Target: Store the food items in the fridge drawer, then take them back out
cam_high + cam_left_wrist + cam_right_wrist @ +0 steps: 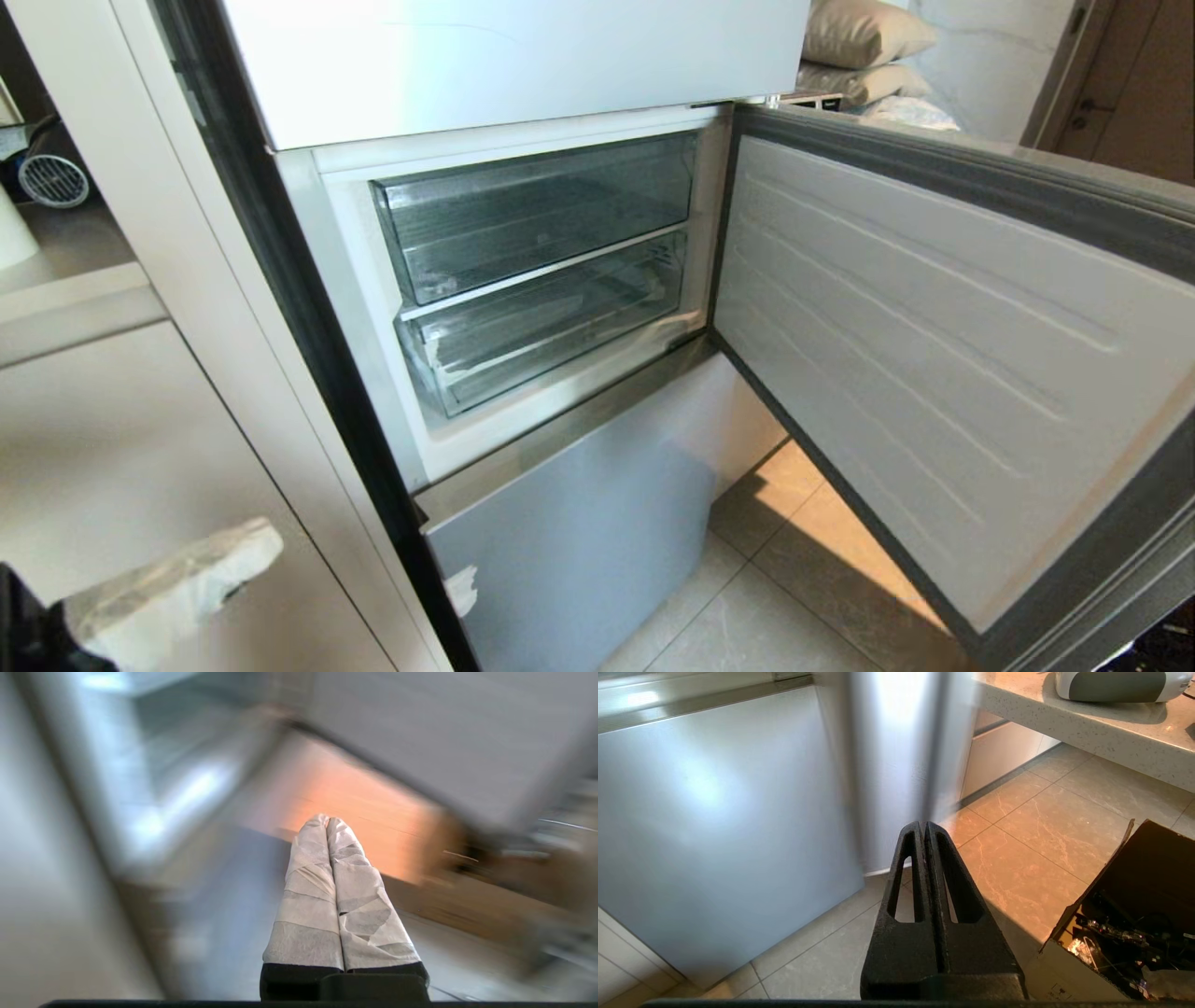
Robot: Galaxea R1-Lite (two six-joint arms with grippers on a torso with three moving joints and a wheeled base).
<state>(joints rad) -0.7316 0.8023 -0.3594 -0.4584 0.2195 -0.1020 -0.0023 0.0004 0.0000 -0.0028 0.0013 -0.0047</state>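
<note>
The fridge's middle compartment stands open with two clear drawers pushed in. The lower one, with a stepped front, is the fridge drawer; a plain-fronted drawer sits above it. Both look empty, and no food items are in view. My left gripper, its fingers wrapped in white tape, is low at the left in front of the cabinet, shut on nothing; the left wrist view shows the left gripper with its fingers pressed together. My right gripper is shut and empty, hanging low above the floor tiles.
The compartment's door swings wide open to the right. Below it is the shut grey bottom door. A pale cabinet flanks the fridge on the left. An open cardboard box and a stone counter lie to the right.
</note>
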